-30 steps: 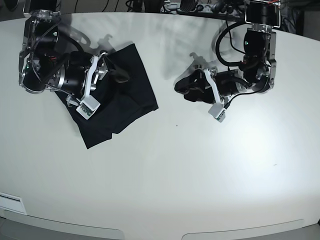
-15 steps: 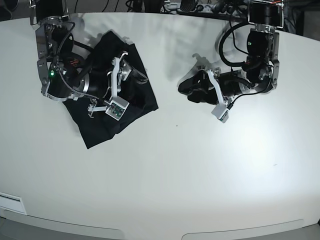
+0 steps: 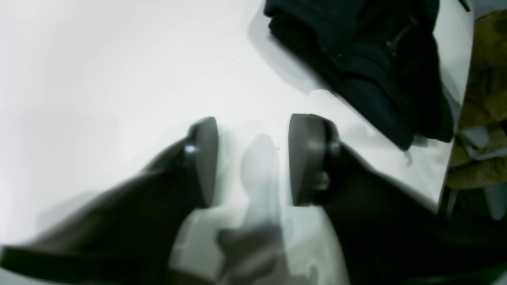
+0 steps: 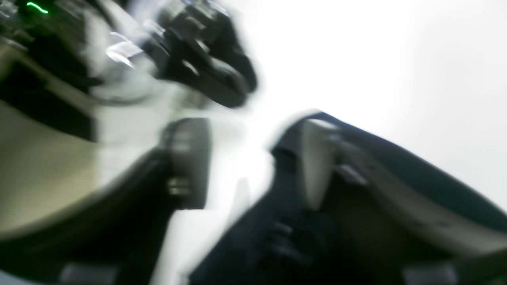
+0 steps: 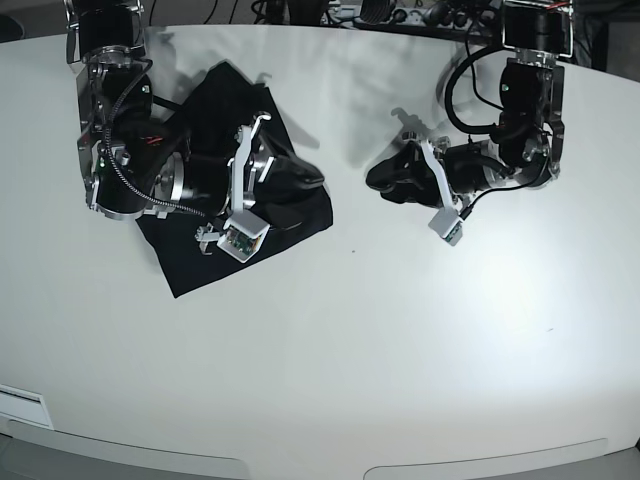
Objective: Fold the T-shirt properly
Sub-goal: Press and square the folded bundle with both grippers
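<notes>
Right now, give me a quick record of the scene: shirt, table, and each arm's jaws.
T-shirt: black, partly folded and rumpled, on the right arm's side
Table: white
Left jaws: apart, nothing between them, above bare table, clear of the shirt
Right jaws: apart, over the shirt, fabric against one finger; blurred, grip unclear

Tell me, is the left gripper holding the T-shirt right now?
No, the left gripper has only bare white table between its jaws, apart from the T-shirt.
</notes>
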